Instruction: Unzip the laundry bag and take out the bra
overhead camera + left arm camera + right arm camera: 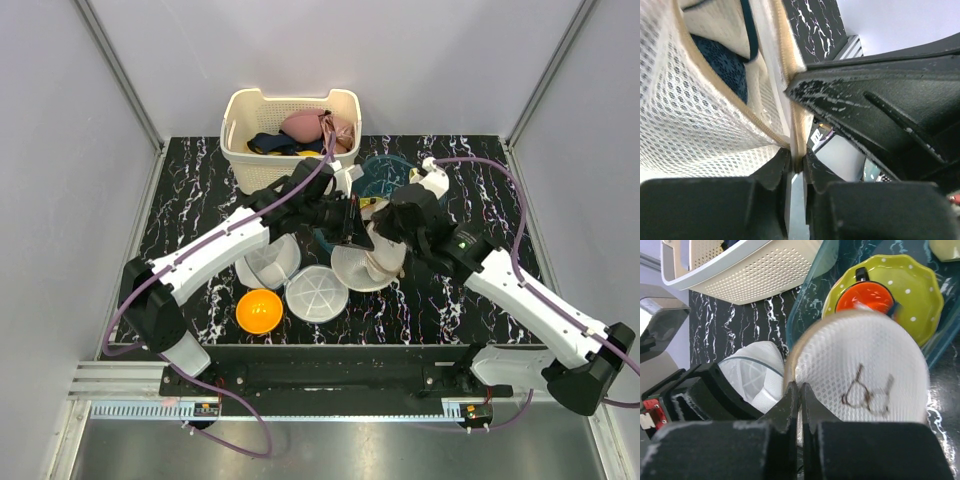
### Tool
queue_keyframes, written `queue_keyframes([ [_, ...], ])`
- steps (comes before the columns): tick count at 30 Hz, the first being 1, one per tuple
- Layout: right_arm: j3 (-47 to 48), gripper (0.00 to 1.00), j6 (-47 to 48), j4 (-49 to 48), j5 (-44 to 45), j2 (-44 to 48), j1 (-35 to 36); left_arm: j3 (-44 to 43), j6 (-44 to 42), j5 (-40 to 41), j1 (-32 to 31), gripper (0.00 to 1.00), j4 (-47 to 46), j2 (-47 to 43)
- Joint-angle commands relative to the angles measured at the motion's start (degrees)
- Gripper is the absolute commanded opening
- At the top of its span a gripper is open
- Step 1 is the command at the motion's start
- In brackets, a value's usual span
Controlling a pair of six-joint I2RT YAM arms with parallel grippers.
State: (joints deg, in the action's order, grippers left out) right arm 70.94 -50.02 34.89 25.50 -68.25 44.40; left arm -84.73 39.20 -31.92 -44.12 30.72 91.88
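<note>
The laundry bag (356, 268) is a cream-white mesh case at the table's middle, held between both grippers. My left gripper (799, 161) is shut on its beige zip edge (799, 131). The zip stands parted there, and the navy lace bra (722, 65) with a thin dark strap (749, 31) shows inside. My right gripper (800, 386) is shut on the bag's rim, beside the mesh half (865, 355) that bears the black logo (867, 394). In the top view the left gripper (352, 222) and right gripper (380, 250) meet over the bag.
A cream basket (290, 125) at the back holds a pink bra (303, 125) and dark clothes. A teal tray (385, 175) holds a green dotted plate (892, 282) and an orange cup (863, 296). Two white mesh laundry bags (317, 292) and an orange bowl (260, 310) lie front left.
</note>
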Motion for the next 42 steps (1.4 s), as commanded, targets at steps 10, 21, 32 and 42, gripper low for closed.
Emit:
queue_keyframes([
  [10, -1.9, 0.0, 3.1, 4.1, 5.2, 7.7, -0.6, -4.8, -2.9, -1.9, 3.2, 0.82, 1.1, -3.5],
  [21, 0.3, 0.0, 5.1, 6.9, 5.3, 16.5, -0.6, -3.9, -2.3, -0.5, 5.6, 0.8, 2.6, -2.7],
  [32, 5.6, 0.0, 7.7, 11.4, 5.7, 20.1, -0.6, -10.4, -4.0, 7.7, 5.4, 0.77, 10.4, -2.5],
  [42, 4.2, 0.0, 7.1, 10.0, 5.0, 18.9, -0.6, -22.1, -10.5, 28.4, -0.5, 0.77, 17.3, -7.2],
])
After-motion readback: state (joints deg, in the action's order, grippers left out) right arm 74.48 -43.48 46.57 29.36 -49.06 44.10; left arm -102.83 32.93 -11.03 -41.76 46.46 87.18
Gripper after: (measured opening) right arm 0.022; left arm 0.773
